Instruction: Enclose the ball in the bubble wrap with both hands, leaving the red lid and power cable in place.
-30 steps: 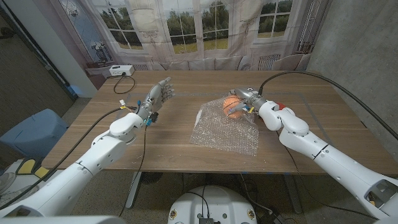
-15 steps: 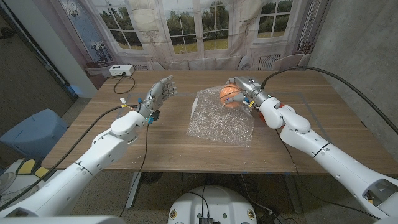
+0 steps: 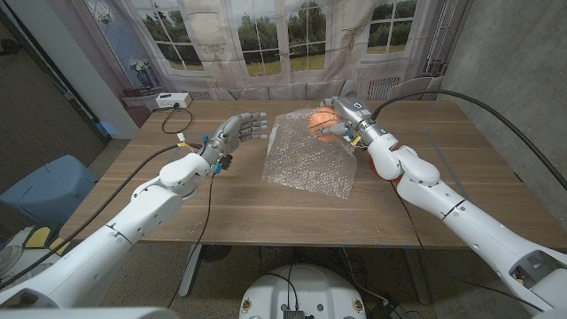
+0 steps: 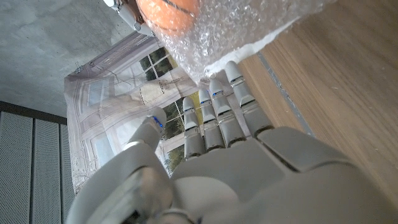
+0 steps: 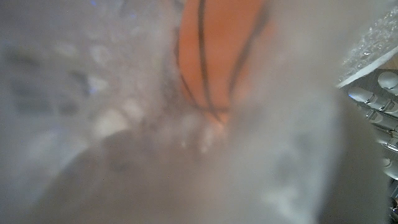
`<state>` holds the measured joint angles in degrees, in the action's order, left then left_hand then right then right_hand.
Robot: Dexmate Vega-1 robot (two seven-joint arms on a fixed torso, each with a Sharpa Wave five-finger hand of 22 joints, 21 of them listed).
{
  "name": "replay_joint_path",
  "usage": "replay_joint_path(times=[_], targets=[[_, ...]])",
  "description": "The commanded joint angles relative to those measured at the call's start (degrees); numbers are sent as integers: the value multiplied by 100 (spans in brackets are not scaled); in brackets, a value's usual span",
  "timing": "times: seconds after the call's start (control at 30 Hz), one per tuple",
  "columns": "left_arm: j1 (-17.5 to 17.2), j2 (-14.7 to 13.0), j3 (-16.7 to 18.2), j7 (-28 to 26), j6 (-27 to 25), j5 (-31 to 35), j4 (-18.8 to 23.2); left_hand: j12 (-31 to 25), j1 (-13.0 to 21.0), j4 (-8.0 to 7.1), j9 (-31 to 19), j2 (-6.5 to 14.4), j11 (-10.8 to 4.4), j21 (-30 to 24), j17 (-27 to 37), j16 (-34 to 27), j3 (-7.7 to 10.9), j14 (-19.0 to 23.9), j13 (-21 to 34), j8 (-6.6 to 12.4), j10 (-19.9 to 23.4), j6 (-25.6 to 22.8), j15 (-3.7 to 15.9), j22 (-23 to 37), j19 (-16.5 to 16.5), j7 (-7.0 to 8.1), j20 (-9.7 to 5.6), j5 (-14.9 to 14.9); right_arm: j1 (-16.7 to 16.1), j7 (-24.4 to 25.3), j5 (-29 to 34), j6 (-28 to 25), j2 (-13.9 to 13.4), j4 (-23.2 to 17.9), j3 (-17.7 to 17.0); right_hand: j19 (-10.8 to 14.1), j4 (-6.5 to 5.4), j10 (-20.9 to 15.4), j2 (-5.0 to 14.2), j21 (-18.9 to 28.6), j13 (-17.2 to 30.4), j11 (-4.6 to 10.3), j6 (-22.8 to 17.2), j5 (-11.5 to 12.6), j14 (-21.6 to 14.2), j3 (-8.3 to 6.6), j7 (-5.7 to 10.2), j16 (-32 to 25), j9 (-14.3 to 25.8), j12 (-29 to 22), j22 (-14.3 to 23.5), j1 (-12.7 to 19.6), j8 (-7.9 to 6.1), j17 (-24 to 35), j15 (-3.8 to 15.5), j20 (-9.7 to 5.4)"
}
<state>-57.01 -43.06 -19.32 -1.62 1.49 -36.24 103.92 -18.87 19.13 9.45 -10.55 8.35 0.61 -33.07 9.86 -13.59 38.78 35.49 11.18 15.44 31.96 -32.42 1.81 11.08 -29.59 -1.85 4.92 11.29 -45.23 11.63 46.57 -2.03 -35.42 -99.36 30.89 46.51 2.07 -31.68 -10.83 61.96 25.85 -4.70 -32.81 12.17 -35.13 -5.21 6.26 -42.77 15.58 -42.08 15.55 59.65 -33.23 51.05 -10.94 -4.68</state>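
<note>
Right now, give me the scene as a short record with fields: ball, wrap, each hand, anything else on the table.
ball: orange ball with black lines, at the far edge of the wrap, held by the right hand
wrap: bubble wrap sheet hanging from the right hand over the wooden table, far edge lifted around the ball
right hand: right hand grips ball and wrap together
left hand: left hand holds nothing, fingers straight, tips beside the wrap's edge
other: white box at the far left corner

The right wrist view is blurred by the clear bubble wrap sheet point(image 5: 93, 112) close against the lens; the orange ball with black seams point(image 5: 217, 56) shows only partly at 12 o'clock. In the left wrist view, the ball point(image 4: 168, 12) is cut off by the frame edge.
</note>
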Motion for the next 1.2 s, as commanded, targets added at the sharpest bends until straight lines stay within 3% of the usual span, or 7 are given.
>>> replay_joint_path(times=[0.03, 0.2, 0.57, 0.73, 1.0, 1.13, 1.2], targets=[[379, 206, -192, 1520, 871, -373, -558, -59, 194, -13, -21, 65, -50, 18, 31, -35, 183, 299, 24, 147, 461, -734, 98, 35, 159, -42, -161, 23, 315, 368, 97, 218, 356, 262, 181, -110, 591, -2215, 1893, 88, 60, 501, -1804, 8, -3056, -612, -469, -39, 17, -14, 8, 1894, 6, 77, 2385, -511], [510, 350, -276, 1937, 1262, -424, -856, -100, 272, -11, -24, 59, -32, -14, 42, -67, 218, 479, 28, 200, 742, -1071, 117, 41, 128, -54, -290, 15, 350, 508, 99, 322, 429, 250, 215, -145, 581, -2214, 1889, 147, 58, 509, -1812, 7, -3053, -605, -480, -30, 10, 3, -2, 1896, 20, 136, 2380, -511], [1297, 35, -905, 2989, 95, -494, -1031, 391, 89, -119, -38, -136, 196, -456, 19, 103, 202, 635, 26, -374, 200, -278, 127, 31, -880, -305, -420, 23, 461, 949, 148, 603, 617, 151, 213, -182, 563, -2229, 1881, 289, 77, 511, -1825, 4, -3069, -594, -483, -18, -3, 21, -37, 1899, 55, 271, 2379, -522], [1548, -9, -1094, 3295, -235, -468, -1107, 466, 12, -157, -47, -153, 364, -546, 20, 179, 192, 535, 27, -428, 162, -157, 25, 26, -1082, -452, -397, 26, 533, 1106, 163, 721, 715, 165, 221, -197, 558, -2258, 1877, 356, 77, 502, -1837, 3, -3077, -590, -481, -11, -7, 28, -58, 1904, 69, 335, 2379, -517], [1712, -81, -1224, 3350, -601, -380, -1076, 521, -24, -175, -51, -145, 450, -543, 21, 220, 199, 462, 27, -447, 105, -102, -54, 22, -1057, -497, -353, 35, 646, 1425, 63, 1167, 860, 290, 279, -214, 553, -2269, 1875, 439, 83, 505, -1850, 2, -3077, -588, -494, 14, -12, 42, -88, 1910, 86, 394, 2378, -519], [1701, -176, -1240, 3154, -760, -237, -939, 619, -68, -206, -54, -92, 462, -457, 27, 299, 231, 235, 31, -493, -37, 66, -150, 16, -807, -503, -246, 55, 667, 1479, -173, 1486, 879, 336, 229, -226, 548, -2282, 1872, 494, 82, 502, -1859, 0, -3079, -585, -491, 33, -16, 53, -112, 1910, 99, 432, 2378, -522], [1666, -219, -1220, 3024, -828, -192, -866, 717, -90, -213, -53, -42, 427, -298, 27, 354, 282, -72, 37, -523, -228, 284, -227, 4, -385, -483, -70, 79, 657, 1445, -357, 1662, 875, 349, 181, -241, 547, -2278, 1871, 516, 95, 500, -1862, 0, -3079, -585, -495, 46, -17, 55, -124, 1913, 105, 443, 2379, -528]])
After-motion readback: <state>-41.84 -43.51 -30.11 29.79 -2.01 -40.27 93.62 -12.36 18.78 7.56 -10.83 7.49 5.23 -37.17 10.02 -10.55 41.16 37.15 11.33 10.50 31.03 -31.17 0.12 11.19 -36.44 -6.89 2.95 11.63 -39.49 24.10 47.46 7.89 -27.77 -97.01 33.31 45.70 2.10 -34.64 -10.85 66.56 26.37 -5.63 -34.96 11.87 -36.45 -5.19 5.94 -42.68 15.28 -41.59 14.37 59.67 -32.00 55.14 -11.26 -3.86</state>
